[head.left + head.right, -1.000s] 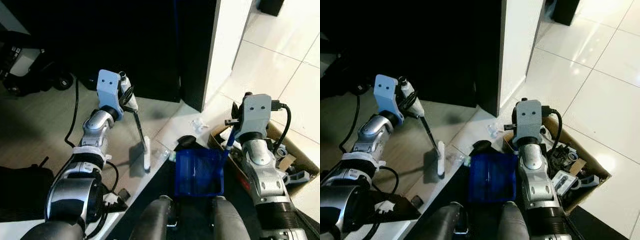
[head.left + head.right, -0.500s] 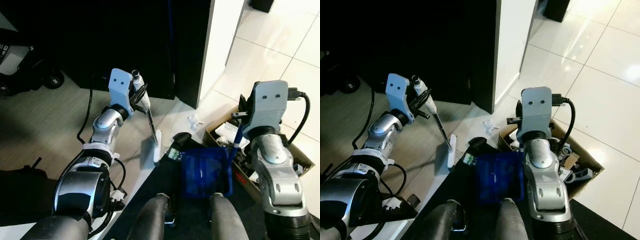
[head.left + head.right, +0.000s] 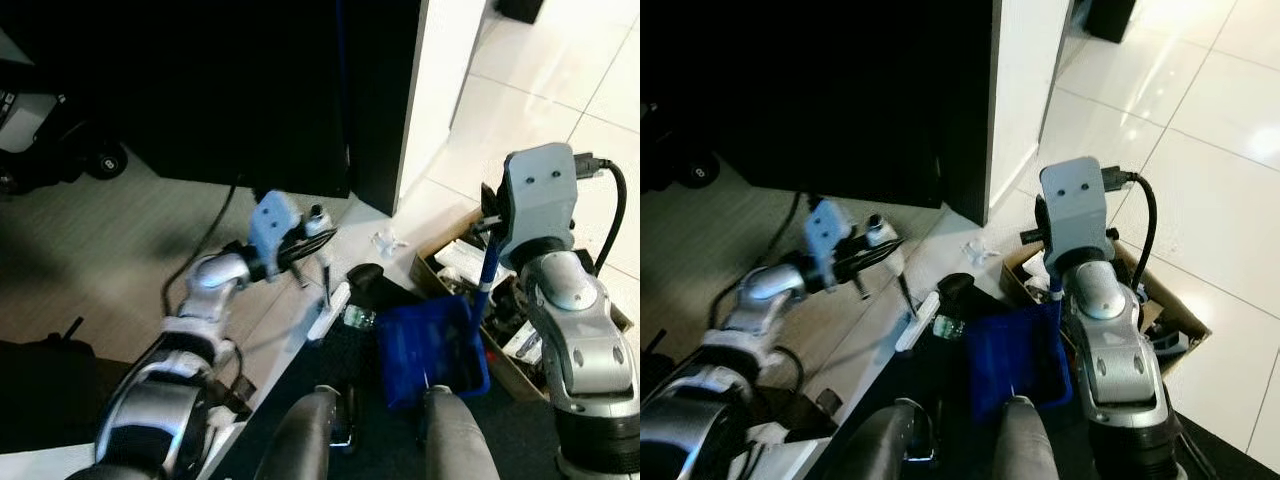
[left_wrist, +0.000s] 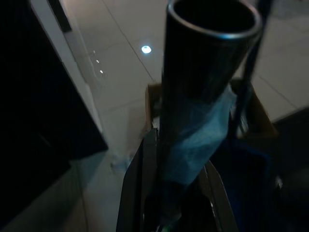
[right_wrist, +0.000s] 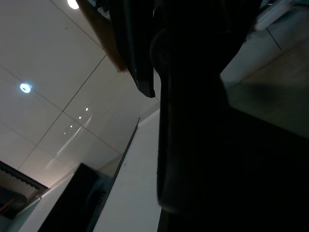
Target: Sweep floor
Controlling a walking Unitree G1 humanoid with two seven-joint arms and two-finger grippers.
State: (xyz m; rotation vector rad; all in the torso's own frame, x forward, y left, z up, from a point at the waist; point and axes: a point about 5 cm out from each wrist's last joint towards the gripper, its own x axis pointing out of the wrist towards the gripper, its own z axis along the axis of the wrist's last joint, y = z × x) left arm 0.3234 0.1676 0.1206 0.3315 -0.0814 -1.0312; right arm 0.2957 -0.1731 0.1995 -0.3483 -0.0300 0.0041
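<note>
Now my left gripper [image 3: 310,235] clamps the broom handle [image 4: 193,116], brush head [image 3: 328,310] below; my right gripper [image 3: 490,225] grips the blue dustpan [image 3: 432,340] handle, pan beneath.

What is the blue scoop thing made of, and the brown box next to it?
The blue dustpan looks like plastic: a smooth, evenly deep blue tray with thin moulded walls, perhaps a little see-through. The brown box looks like cardboard: matte tan, with thin folded flaps standing open around jumbled parts. Neither is certain from looks alone.
</note>
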